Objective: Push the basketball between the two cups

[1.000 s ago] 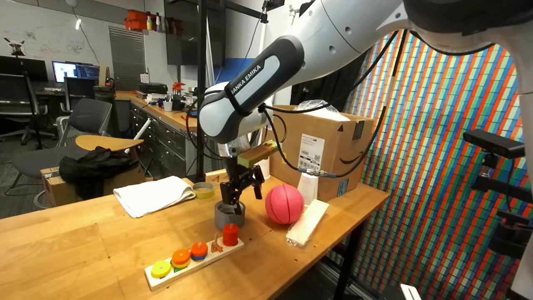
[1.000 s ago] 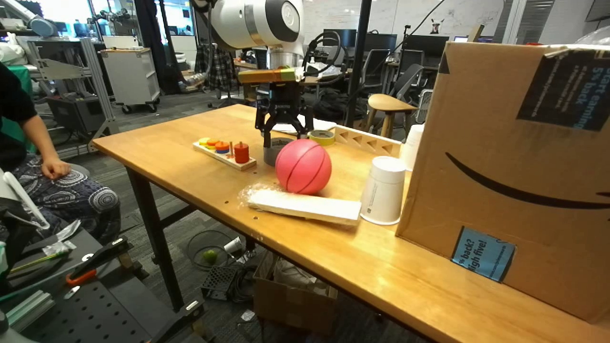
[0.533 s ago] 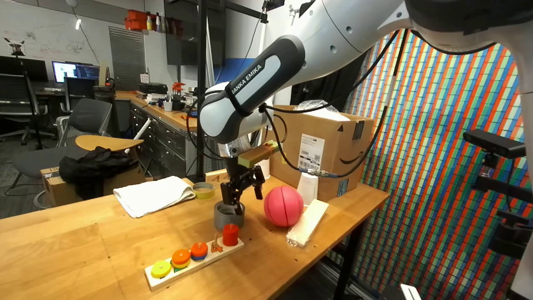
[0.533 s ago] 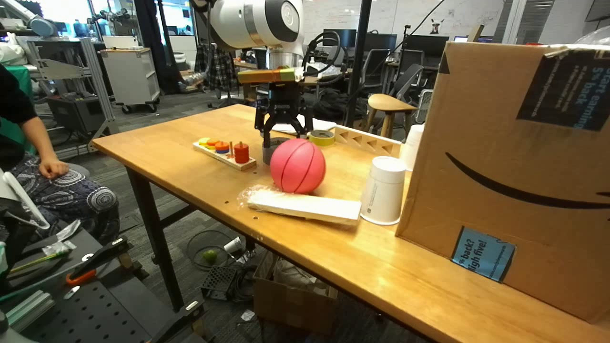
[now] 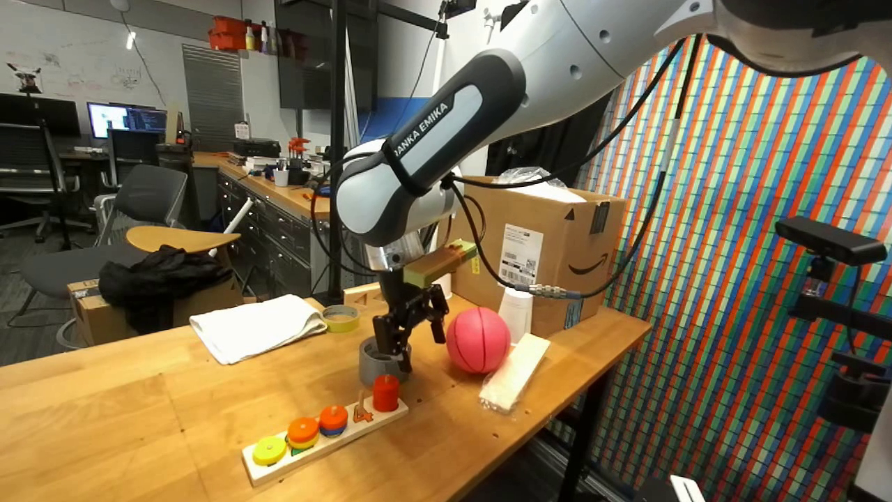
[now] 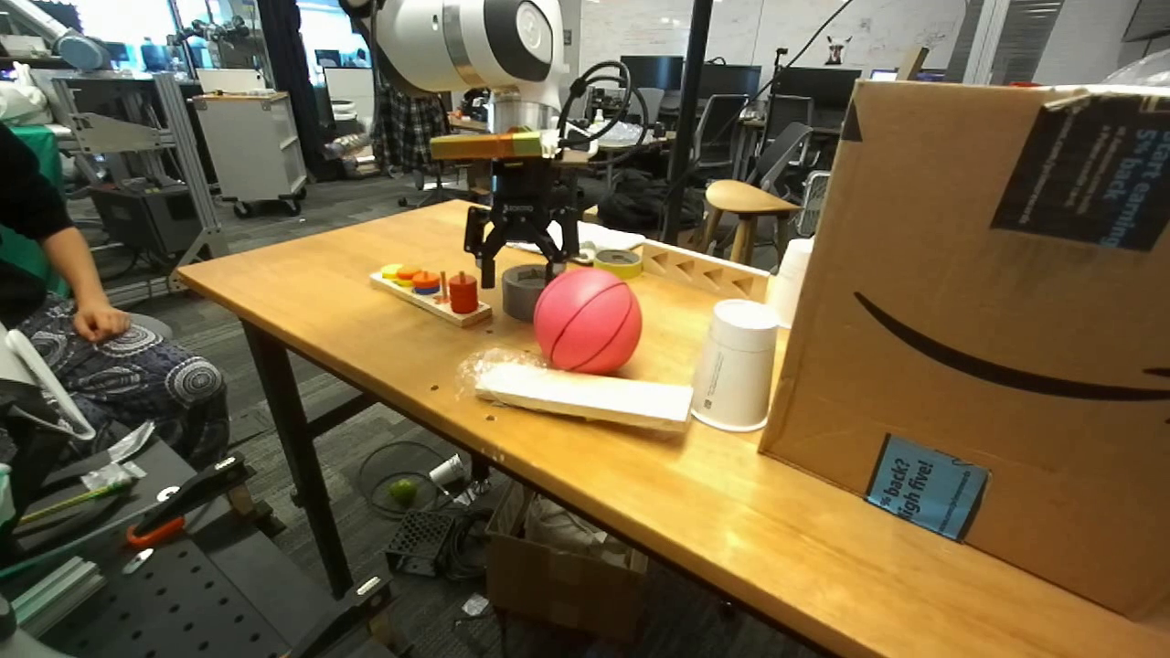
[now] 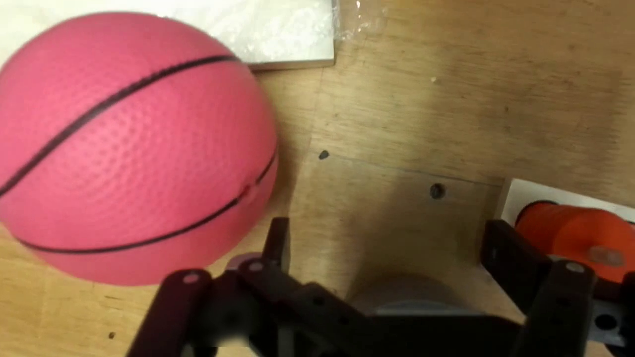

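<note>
We read the claw [image 6: 520, 274] as released: its fingers [image 7: 278, 238] stand spread and grip nothing. It hangs low, above or beside a grey ring [image 6: 521, 300]; we cannot tell which. The basketball [image 6: 588, 322] rests on the worktop [image 6: 658, 484] just beside the claw, toward the cups; contact is unconfirmed.

Status: the push is incomplete. Cup A [image 6: 734, 370] and cup B [image 6: 788, 285] stand upside down near the cardboard box [image 6: 914, 302], and the ball sits short of the gap between them. Since the claw is on the ball's far side from that gap, we judge positioning nearly done; the travel remains.

Clearance: bare wood runs from the ball toward the gap. A plastic-wrapped bar [image 6: 585, 395] lies between the ball and the worktop's long edge, one end near cup A; drift that way could shift the bar or topple the cup. Opposite, a tape roll [image 6: 618, 264] and a notched rack [image 6: 704, 268] bound the lane. We cannot tell whether the ball fits the gap.
</note>
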### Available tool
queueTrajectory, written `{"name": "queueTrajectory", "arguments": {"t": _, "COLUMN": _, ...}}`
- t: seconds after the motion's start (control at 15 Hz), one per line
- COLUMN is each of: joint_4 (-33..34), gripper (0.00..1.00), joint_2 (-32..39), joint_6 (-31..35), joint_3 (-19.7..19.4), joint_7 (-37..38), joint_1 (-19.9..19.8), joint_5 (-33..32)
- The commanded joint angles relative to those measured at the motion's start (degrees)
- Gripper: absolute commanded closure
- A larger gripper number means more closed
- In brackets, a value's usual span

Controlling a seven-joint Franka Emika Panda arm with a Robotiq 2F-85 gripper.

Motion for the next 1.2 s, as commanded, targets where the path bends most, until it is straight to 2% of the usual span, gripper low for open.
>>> {"name": "queueTrajectory", "arguments": {"t": 0.0, "joint_4": -6.86, "gripper": 0.00, "joint_2": -5.60, "joint_6": 0.85, "joint_3": 0.03, "joint_7": 1.89, "joint_1": 0.57, "joint_5": -0.06}}
{"name": "queueTrajectory", "arguments": {"t": 0.27, "joint_4": -11.06, "gripper": 0.00, "joint_2": -7.75, "joint_6": 0.93, "joint_3": -0.52, "joint_7": 2.88, "joint_1": -0.32, "joint_5": 0.81}}
{"name": "queueTrajectory", "arguments": {"t": 0.67, "joint_4": -12.24, "gripper": 0.00, "joint_2": -7.29, "joint_6": 0.69, "joint_3": -0.97, "joint_7": 2.96, "joint_1": -1.04, "joint_5": 1.35}}
{"name": "queueTrajectory", "arguments": {"t": 1.0, "joint_4": -9.93, "gripper": 0.00, "joint_2": -5.82, "joint_6": 0.11, "joint_3": -0.99, "joint_7": 2.50, "joint_1": -0.97, "joint_5": 0.71}}
{"name": "queueTrajectory", "arguments": {"t": 1.13, "joint_4": -6.29, "gripper": 0.00, "joint_2": -4.99, "joint_6": -1.30, "joint_3": -1.42, "joint_7": 2.57, "joint_1": -0.82, "joint_5": -1.78}}
